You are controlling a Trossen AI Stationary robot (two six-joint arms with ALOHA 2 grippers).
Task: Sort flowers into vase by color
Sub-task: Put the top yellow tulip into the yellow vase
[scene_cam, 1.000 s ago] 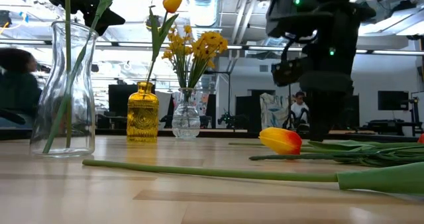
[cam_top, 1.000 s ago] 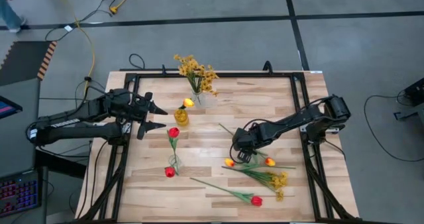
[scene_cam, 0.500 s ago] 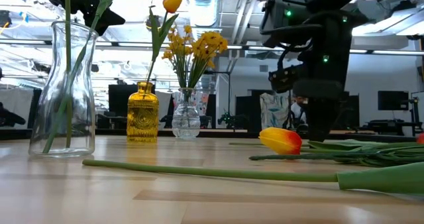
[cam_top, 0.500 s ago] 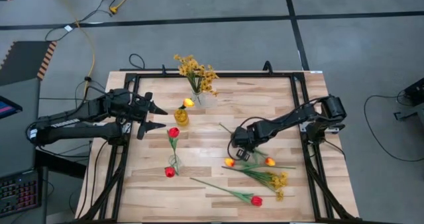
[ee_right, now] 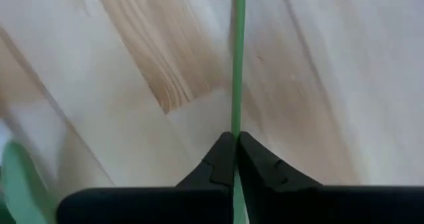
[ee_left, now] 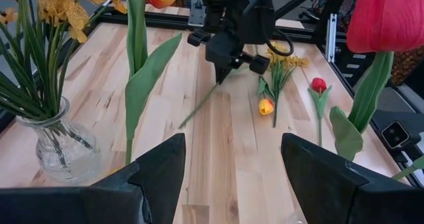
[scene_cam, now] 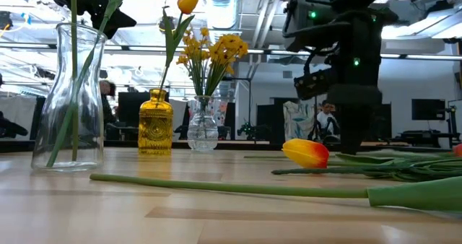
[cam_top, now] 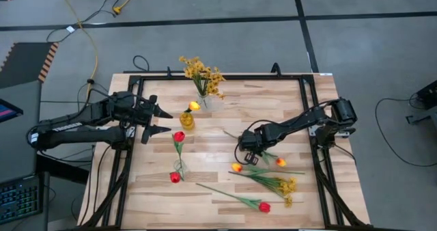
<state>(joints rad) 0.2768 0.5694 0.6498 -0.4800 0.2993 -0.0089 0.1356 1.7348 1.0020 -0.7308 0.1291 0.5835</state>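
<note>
where it meets table, right gripper (ee_right: pixel 235 144) pinches green stem (ee_right: pixel 237 58); left gripper (ee_left: pixel 228 161) spread, empty.

High view: overhead, straight down, whole table (cam_top: pixel 205 149) and both arms in frame. Low view: at table-top level, facing across into the room; shares amber vase (scene_cam: pixel 155 123) and clear vases with overhead. Left wrist view: looks across table toward right gripper (ee_left: pixel 220 75). Right wrist view: very close to table, a green stem (ee_right: pixel 237 58) between own fingers.
</note>
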